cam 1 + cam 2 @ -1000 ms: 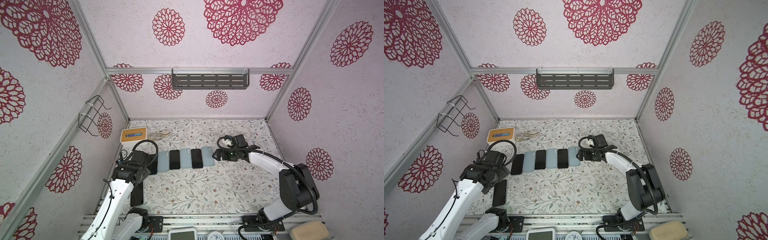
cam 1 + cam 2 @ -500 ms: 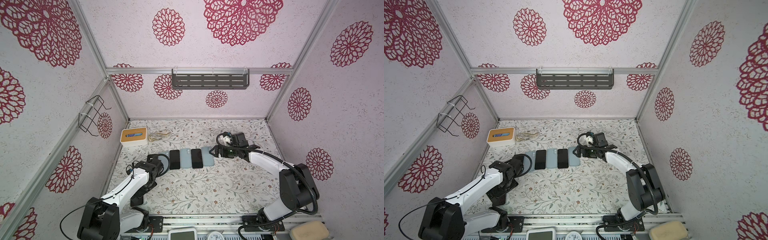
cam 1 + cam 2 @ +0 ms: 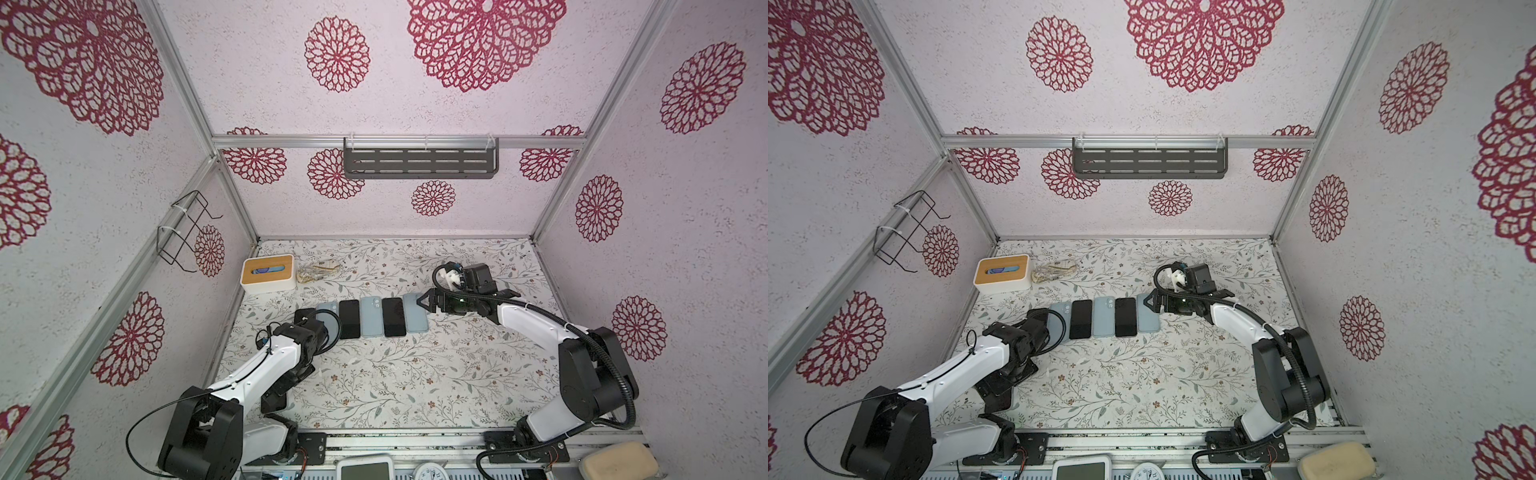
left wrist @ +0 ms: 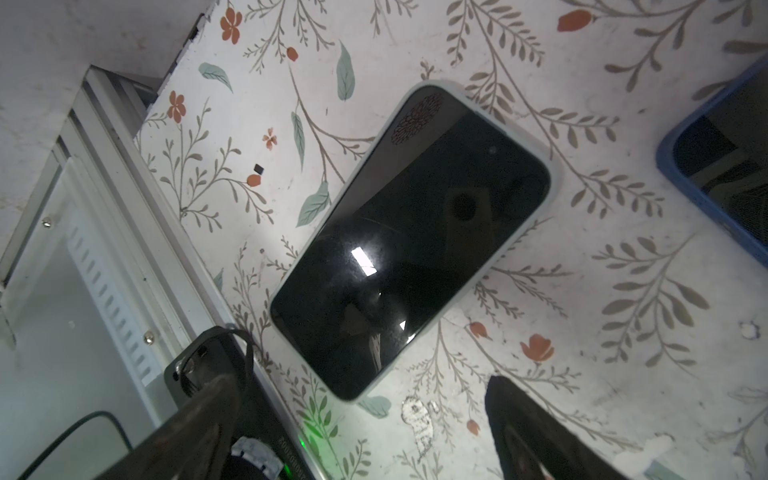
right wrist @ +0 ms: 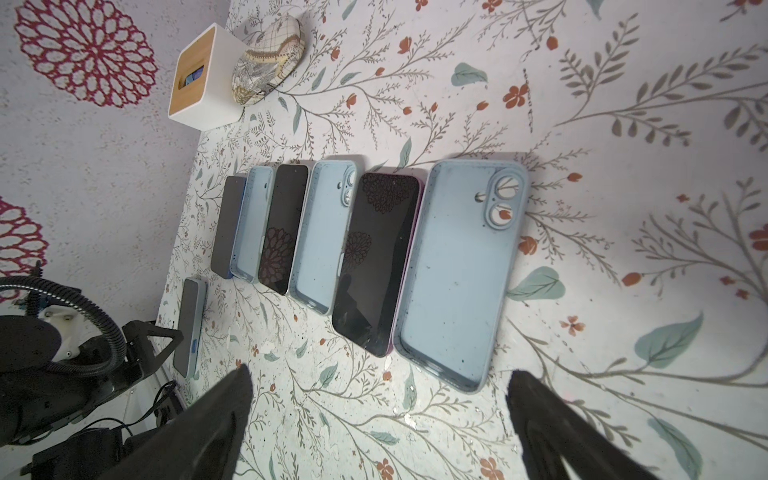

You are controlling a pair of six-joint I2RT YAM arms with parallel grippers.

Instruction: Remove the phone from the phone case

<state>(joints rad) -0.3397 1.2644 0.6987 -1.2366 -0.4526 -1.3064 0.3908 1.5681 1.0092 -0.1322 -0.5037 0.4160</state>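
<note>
1. Phone [image 4: 409, 245] is lying screen-up inside its pale phone case [image 4: 552, 189], flat on the table. It is set apart from the row of phones and empty cases [image 3: 371, 318], off the row's left end on the robot-base side.
2. Left gripper [image 4: 370, 424] is being held wide over it, with nothing gripped. Right gripper [image 5: 382, 424] is also being held wide and empty, hovering at the row's right end.
3. Risk: only a thin rim is being offered to the jaws, so phone and case could be lifted together or merely slid.
4. Risk: the side rail [image 4: 124, 232] is sitting close by the case, on the side away from the row, and a finger could be jammed there.
5. Risk: the glossy screen could be slipped off if pinched.
6. Blue-cased phone [image 4: 719, 166] at the row's left end is crowding the other side and could be knocked.
7. Tissue box [image 3: 269, 274] and patterned pouch [image 5: 268, 58] are sitting beyond the row, toward the back wall, and are not judged to be obstructing.
</note>
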